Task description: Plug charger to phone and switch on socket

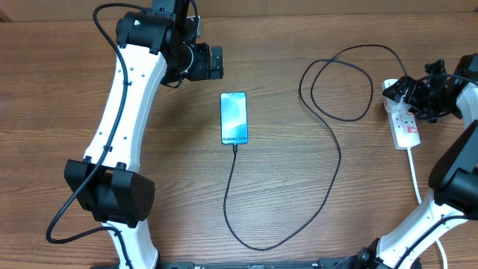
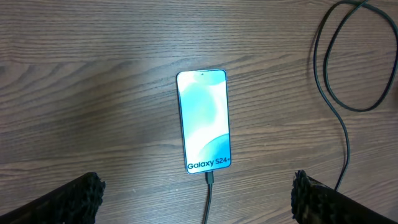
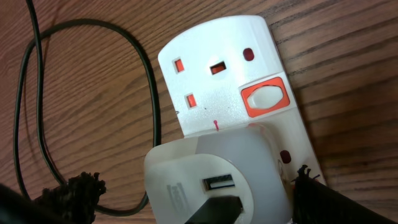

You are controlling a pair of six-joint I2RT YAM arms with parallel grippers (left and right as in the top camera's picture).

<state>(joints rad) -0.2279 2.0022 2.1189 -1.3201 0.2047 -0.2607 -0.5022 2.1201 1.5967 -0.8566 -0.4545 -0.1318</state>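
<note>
Overhead, the brown wood-grain desk point(image 1: 314, 232) carries everything. The left arm point(image 1: 123, 112) holds its jaws up and left of the phone point(image 1: 234, 118). In the left wrist view the phone lies flat ahead of those jaws, centred between their two rough black pads point(image 2: 84, 194), which stand wide apart and hold nothing. The right arm point(image 1: 457, 168) has its jaws over the socket point(image 1: 404, 123). They too are spread wide and empty, one fuzzy pad point(image 3: 74, 191) on each side of a white adapter point(image 3: 205, 177) plugged into the strip. The socket is smooth white plastic with rounded corners. The phone is a slim, dark-edged rectangle with a pale blue screen. The charger point(image 1: 328, 187), a thin black cable, loops across the desk, its tip point(image 2: 210, 179) in the phone's lower edge. An orange-framed rocker switch point(image 3: 264, 98) sits beside the free outlet.
</note>
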